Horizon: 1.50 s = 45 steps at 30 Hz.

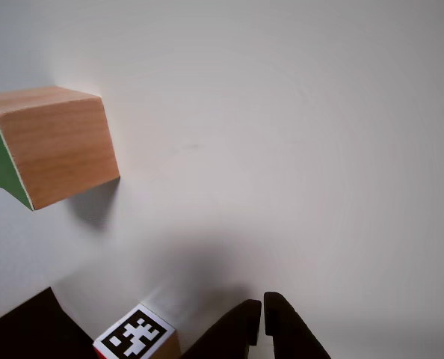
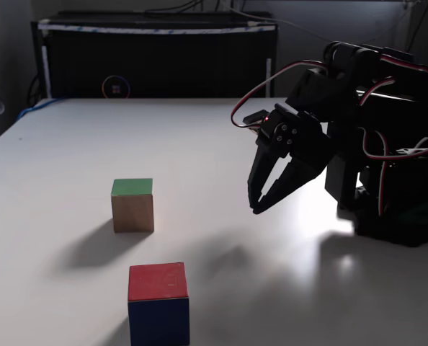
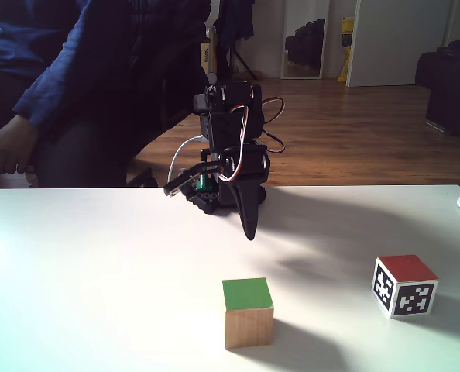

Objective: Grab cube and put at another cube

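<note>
Gripper (image 2: pixel 256 209) hanging in the air above the white desk (image 2: pixel 70 137), black fingers nearly together with just a thin slit between the tips, holding nothing. Pointed down and forward in both fixed views, well clear of either block.

Light wooden cube with bare grain sides and a bright green top (image 2: pixel 132 205) sitting flat on the desk, toward the near edge in a fixed view (image 3: pixel 248 313) and well apart from the gripper. Up at the left edge of the other view (image 1: pixel 54 143), green face turned sideways there. Second wooden cube with a red top and a black-and-white pixel marker on its white side (image 3: pixel 404 285) resting near the desk's right edge in that fixed view, closer to the front edge in the other fixed one (image 2: pixel 158 303). Corner of it poking in at the bottom of the other view (image 1: pixel 138 336), right beside the fingertips.

Handling guess: solid wood, so stiff, light enough for this little arm, not fragile at all. Smooth sanded faces probably a bit slick, so a firm squeeze needed. Best bet looks like opening wide first, then pinching two opposite bare-wood sides, square on and around mid-height, not on corners. Off-centre bite likely to twist it out. Flat bottom should make setting it down by the marker cube easy.
</note>
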Each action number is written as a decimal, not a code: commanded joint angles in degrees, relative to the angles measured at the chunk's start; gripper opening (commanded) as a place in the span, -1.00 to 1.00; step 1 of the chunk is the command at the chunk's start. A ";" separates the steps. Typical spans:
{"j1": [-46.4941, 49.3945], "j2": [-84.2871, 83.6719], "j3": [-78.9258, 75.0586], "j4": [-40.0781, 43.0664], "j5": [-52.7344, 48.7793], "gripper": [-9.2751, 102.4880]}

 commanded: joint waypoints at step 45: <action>6.77 -87.45 -77.70 4.57 -1.41 -0.09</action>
